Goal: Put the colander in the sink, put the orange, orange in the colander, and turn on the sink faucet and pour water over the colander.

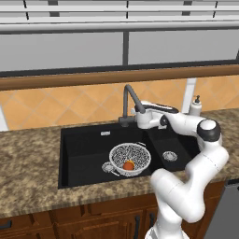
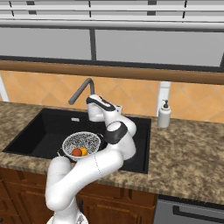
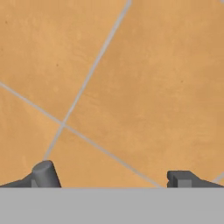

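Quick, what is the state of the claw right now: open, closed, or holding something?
Claw: open, holding nothing; its two dark fingertips stand wide apart, facing the orange tiled wall.

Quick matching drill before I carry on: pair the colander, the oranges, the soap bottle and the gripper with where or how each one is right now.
Things:
1. colander
2. oranges
3. soap bottle
4. gripper

Places or states:
A. on the counter right of the sink
B. open, fingers wide apart, facing the orange wall tiles
C. in the large basin
D. inside the colander

Pairs: 1-C, 2-D, 3-A, 4-B
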Available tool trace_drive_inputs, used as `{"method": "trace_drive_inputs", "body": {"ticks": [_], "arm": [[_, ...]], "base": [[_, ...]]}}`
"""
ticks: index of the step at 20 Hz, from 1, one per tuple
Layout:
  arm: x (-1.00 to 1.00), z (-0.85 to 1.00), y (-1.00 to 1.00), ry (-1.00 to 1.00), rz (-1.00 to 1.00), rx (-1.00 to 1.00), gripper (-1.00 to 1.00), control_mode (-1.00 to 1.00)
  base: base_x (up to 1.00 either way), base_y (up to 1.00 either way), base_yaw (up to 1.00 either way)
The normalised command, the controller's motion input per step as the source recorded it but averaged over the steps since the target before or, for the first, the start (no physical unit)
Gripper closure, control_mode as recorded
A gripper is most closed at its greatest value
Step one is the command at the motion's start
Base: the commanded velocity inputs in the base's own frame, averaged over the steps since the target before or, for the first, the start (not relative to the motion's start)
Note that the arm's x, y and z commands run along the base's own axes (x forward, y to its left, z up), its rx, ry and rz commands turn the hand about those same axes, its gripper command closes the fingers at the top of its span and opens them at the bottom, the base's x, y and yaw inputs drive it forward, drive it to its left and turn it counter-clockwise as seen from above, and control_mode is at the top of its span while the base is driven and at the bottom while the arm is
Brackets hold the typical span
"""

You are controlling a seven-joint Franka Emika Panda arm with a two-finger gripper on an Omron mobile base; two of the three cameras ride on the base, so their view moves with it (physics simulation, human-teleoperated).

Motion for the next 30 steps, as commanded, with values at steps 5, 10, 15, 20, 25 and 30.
{"method": "trace_drive_inputs", "body": {"ticks": [5,10,15,20,25,30], "arm": [[0.00,0.00,-0.56,0.00,0.00,0.01,-1.00,-1.00],[0.01,0.00,-0.68,0.00,0.00,0.00,-1.00,-1.00],[0.02,0.00,-0.63,0.00,0.00,0.00,-1.00,-1.00],[0.00,0.00,-0.63,0.00,0.00,0.00,-1.00,-1.00],[0.00,0.00,-0.60,0.00,0.00,0.00,-1.00,-1.00],[0.00,0.00,-0.47,0.00,0.00,0.00,-1.00,-1.00]], "base": [[0.00,0.00,0.00],[0.00,0.00,0.00],[0.00,0.00,0.00],[0.00,0.00,0.00],[0.00,0.00,0.00],[0.00,0.00,0.00]]}}
